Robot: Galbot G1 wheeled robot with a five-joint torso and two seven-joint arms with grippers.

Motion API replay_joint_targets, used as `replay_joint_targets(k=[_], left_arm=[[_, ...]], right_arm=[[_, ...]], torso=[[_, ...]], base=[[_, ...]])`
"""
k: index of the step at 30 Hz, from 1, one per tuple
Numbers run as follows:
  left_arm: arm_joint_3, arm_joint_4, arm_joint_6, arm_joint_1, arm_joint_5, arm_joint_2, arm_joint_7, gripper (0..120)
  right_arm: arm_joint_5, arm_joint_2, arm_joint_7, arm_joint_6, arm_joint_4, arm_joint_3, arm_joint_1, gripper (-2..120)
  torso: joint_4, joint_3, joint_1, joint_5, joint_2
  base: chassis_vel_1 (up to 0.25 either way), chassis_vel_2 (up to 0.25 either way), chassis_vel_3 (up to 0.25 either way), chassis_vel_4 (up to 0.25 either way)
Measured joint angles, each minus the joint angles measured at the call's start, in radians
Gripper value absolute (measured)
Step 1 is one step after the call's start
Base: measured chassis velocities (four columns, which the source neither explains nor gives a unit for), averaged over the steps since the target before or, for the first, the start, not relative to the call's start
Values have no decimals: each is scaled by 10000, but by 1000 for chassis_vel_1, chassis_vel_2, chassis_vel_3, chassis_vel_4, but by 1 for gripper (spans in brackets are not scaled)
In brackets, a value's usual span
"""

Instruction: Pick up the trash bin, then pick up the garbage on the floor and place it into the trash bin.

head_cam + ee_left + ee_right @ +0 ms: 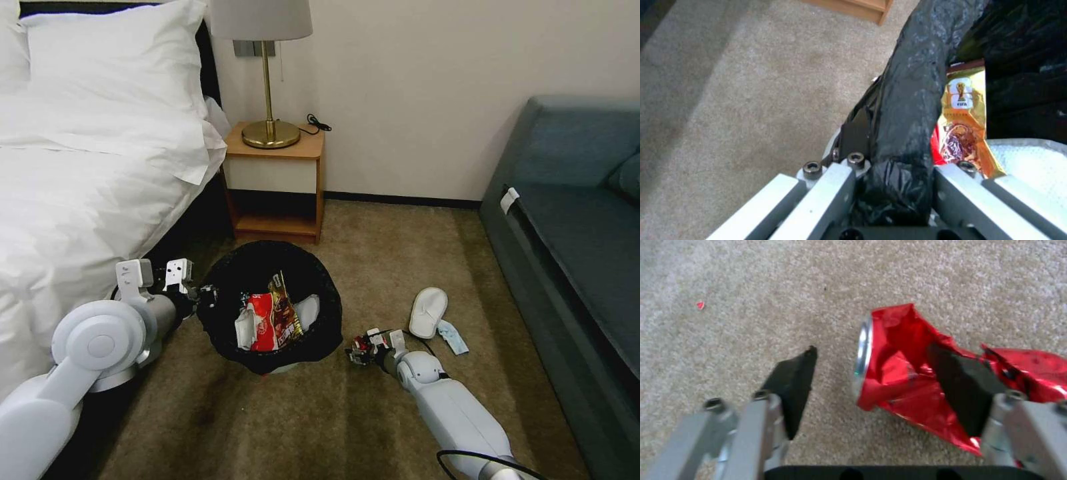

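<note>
Clearance around bin and can, carpet level.
Trash bin (230, 313) hemmed in: bed (80, 200) close on robot's left, nightstand (275, 183) just behind; left gripper (200, 297) clamped on rim on the bed side. Bin mouth open from above, partly filled by wrappers (270, 320). Right gripper (871, 373) spread low over the carpet (773, 290); crushed red can (916, 373) against one pad, bare carpet by the other. Slipper (427, 312) lies near behind the right arm; sofa (573, 253) walls the right. Carpet between bin and sofa passable.
</note>
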Motion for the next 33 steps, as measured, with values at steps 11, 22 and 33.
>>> replay_joint_targets(k=[11,22,33], left_arm=[[5,51,0,-39,66,-15,78,3],[-7,-59,0,-26,71,47,80,3],[-38,-123,0,-5,99,81,73,3]], right_arm=[[-374,26,108,125,25,-14,-83,21],[-534,-8,158,181,107,-37,-182,4],[-238,-212,413,182,836,208,-483,4]], torso=[[2,-2,-1,1,1],[1,0,-1,1,1],[0,2,1,3,0]], base=[[0,0,0,0],[0,0,0,0],[0,0,0,0]])
